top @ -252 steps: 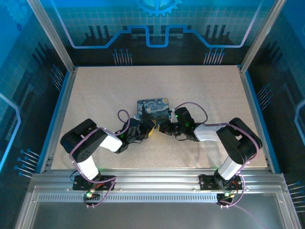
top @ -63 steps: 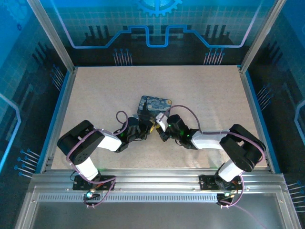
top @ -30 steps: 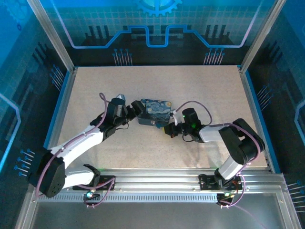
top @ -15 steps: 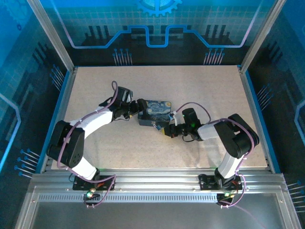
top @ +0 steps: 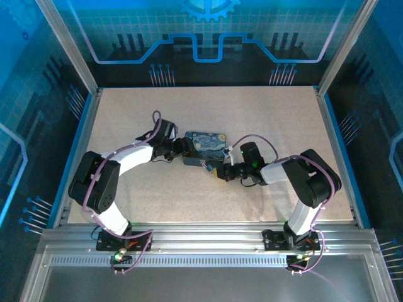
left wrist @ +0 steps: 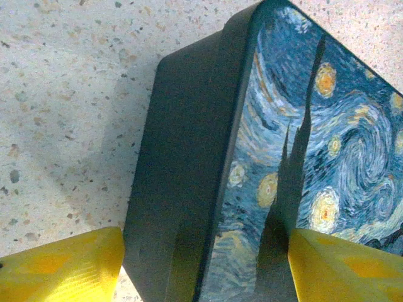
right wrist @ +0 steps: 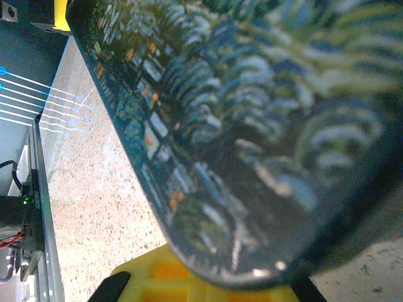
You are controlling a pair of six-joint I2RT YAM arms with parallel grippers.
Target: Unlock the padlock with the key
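Left tool (top: 179, 149) had swung to the swirl-painted tin (top: 206, 143), jaws open astride its end, apparently bracing it; right tool (top: 217, 171) shut, contents indiscernible.

1. The tabletop (top: 264, 113), pale and speckled, is spreading across the middle of the top view, with blue edging running along its left and right sides.
2. A dark blue swirl-painted tin (top: 204, 142) is lying flat near its centre.
3. In the left wrist view the tin (left wrist: 189, 157) is resting on the speckled tabletop (left wrist: 63, 94) and casting a soft shadow toward the left of the frame.
4. In the right wrist view the tabletop (right wrist: 94, 189) is showing at lower left beside the tin's (right wrist: 252, 126) blurred edge.
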